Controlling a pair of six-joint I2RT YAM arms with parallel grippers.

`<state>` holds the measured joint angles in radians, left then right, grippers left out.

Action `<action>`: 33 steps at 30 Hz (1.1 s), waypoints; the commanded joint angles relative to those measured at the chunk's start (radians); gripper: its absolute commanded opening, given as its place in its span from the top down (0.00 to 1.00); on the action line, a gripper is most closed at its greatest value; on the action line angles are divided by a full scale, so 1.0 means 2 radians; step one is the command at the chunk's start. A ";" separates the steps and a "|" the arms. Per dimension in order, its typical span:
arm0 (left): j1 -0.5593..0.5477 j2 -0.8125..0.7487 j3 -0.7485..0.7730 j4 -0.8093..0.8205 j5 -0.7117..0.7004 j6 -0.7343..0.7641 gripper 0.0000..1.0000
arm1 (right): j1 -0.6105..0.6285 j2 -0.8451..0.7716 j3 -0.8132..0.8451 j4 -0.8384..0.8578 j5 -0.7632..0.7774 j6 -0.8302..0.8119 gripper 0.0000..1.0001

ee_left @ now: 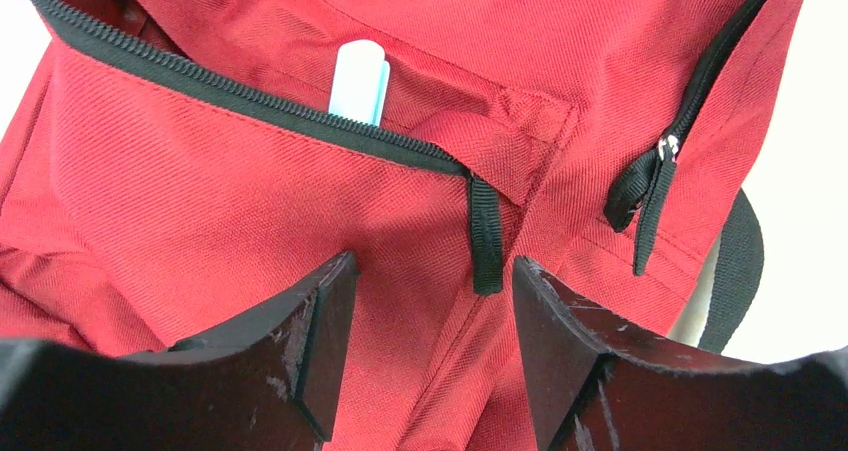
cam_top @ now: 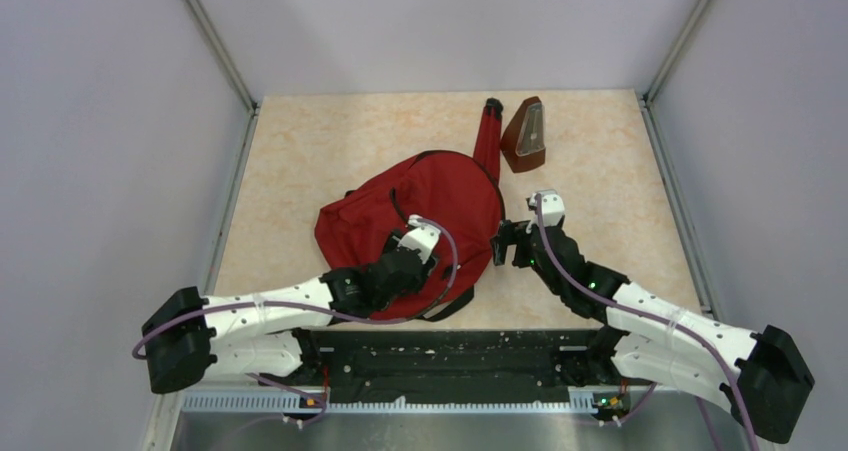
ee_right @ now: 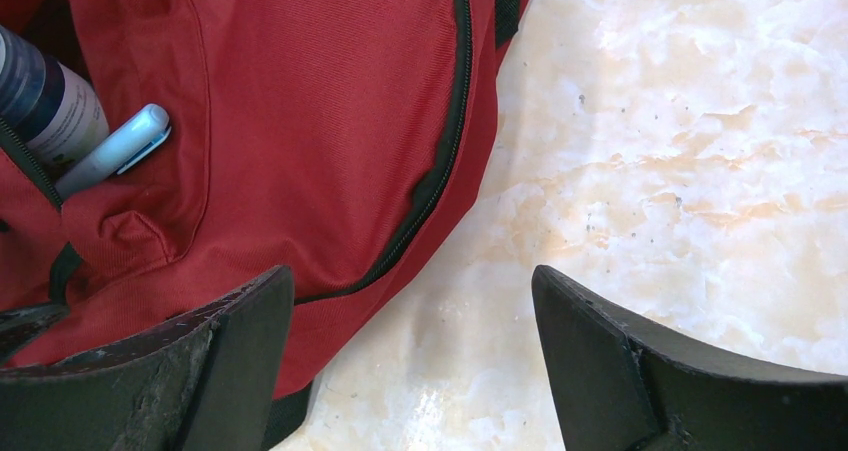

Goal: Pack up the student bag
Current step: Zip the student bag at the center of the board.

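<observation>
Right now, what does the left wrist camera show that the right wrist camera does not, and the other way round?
Only the left wrist view: a metal zipper pull on the side zipper, and a short black loop sewn below the pocket opening.

Only the right wrist view: a dark bottle with a pale label, lying beside the pen in the opening, and a broad stretch of marbled table.

Both: the red bag and a light blue pen sticking out of its open pocket.
</observation>
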<state>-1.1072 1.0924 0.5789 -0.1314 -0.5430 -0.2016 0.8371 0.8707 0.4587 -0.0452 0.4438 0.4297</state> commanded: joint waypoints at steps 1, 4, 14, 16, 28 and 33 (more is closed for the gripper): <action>-0.003 0.023 0.025 0.030 -0.006 0.019 0.38 | 0.005 -0.003 0.003 0.010 0.007 -0.004 0.13; -0.004 0.032 0.025 0.046 -0.005 0.027 0.39 | 0.005 -0.002 0.003 0.012 0.007 -0.005 0.13; -0.006 0.055 0.038 0.050 -0.019 0.041 0.60 | 0.005 -0.001 0.004 0.006 0.007 -0.009 0.13; -0.006 0.050 0.037 0.052 -0.015 0.039 0.67 | 0.005 -0.003 0.006 0.004 0.007 -0.010 0.13; -0.006 0.006 0.037 0.047 0.002 0.030 0.97 | 0.005 -0.086 -0.023 0.074 -0.076 -0.068 0.13; -0.006 -0.009 0.042 0.040 0.035 0.026 1.00 | 0.006 -0.079 -0.018 0.112 -0.142 -0.104 0.13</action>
<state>-1.1164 1.1191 0.6174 -0.0906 -0.5228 -0.1322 0.8371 0.6952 0.4141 0.0658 0.2920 0.3054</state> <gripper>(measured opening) 0.012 0.865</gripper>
